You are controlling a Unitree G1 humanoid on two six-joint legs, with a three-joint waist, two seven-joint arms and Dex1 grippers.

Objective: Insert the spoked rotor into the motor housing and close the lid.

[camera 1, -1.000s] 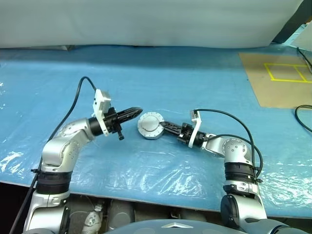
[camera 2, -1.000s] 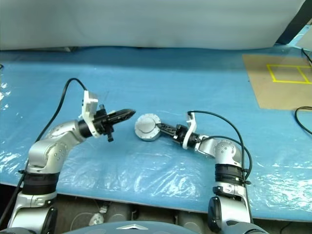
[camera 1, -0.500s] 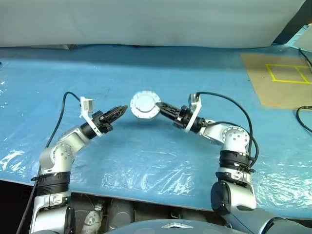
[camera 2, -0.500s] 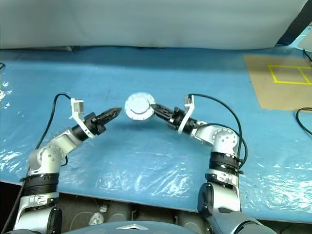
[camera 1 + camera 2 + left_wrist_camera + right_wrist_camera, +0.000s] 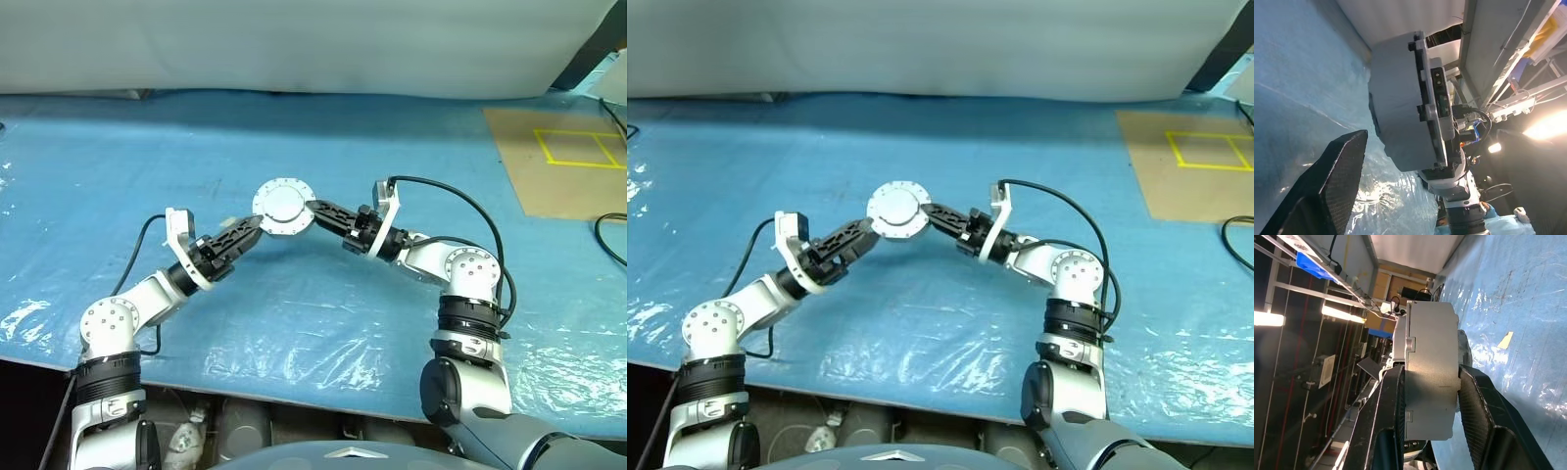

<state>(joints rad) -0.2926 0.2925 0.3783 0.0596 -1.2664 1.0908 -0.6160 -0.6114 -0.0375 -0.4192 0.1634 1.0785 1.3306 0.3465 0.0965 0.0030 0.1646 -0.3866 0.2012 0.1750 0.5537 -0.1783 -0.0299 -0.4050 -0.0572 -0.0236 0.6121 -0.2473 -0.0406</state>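
The motor housing (image 5: pixel 283 208), lid closed, hangs mid-frame above the blue worktop (image 5: pixel 392 147), clamped in the right claw (image 5: pixel 312 210); the left claw (image 5: pixel 250 227), released, waits beside it for a handover.

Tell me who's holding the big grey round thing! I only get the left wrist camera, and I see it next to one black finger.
Observer: The right gripper holds it. That's the motor housing, pinched across its two flat faces.
Operator: Is it sitting on the table?
Observer: No, it's held up off the blue sheet.
Operator: Where's my other finger?
Observer: The head view shows the left gripper open, both fingers spread beside the housing's rim and not gripping it.
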